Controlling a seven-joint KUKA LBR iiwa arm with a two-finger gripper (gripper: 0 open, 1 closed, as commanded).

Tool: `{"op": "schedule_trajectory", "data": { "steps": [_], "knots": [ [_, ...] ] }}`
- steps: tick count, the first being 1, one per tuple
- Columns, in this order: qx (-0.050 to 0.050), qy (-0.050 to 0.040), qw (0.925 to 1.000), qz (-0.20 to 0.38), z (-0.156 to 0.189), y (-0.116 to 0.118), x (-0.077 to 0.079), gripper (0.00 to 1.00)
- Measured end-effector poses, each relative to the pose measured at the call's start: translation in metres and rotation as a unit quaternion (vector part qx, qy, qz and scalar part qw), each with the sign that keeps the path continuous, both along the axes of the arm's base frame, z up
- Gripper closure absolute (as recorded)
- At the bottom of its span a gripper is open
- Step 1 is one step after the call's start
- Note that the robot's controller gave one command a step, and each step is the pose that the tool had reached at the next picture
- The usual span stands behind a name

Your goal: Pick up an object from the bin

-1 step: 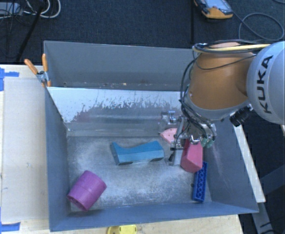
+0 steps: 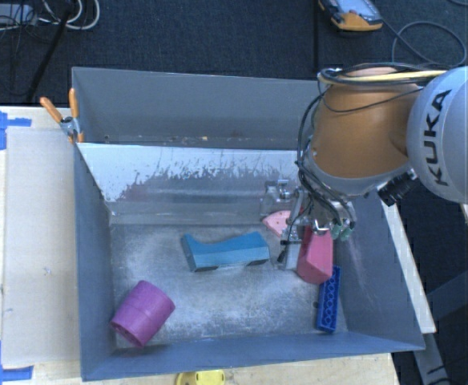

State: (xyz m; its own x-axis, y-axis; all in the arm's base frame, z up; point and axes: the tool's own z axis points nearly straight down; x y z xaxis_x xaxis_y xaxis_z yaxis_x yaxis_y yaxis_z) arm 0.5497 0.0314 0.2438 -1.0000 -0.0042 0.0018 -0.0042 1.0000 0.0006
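My gripper (image 2: 292,243) is low over the right half of the bin floor. A magenta block (image 2: 316,258) stands tilted right against its right side, touching it or nearly so. A pale pink piece (image 2: 276,222) peeks out just behind the gripper on its left. A blue wedge-shaped block (image 2: 224,251) lies flat to the left, its right end close to the gripper. A blue studded brick (image 2: 328,298) lies along the right wall, just below the magenta block.
A purple cup (image 2: 142,313) lies on its side in the front left corner. The arm with its orange cover hangs over the bin's right back part and hides the floor there.
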Motion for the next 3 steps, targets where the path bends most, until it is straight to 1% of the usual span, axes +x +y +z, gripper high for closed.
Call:
{"op": "schedule_trajectory", "data": {
  "steps": [1, 2, 3],
  "knots": [
    [0.0, -0.0015, 0.9996, -0.027, -0.005, -0.003, 0.019, 0.0],
    [0.0, -0.0015, 0.9998, -0.02, -0.019, -0.01, 0.041, 0.0],
    [0.0, -0.0015, 0.9968, 0.08, -0.049, 0.004, 0.047, 0.0]
  ]
}}
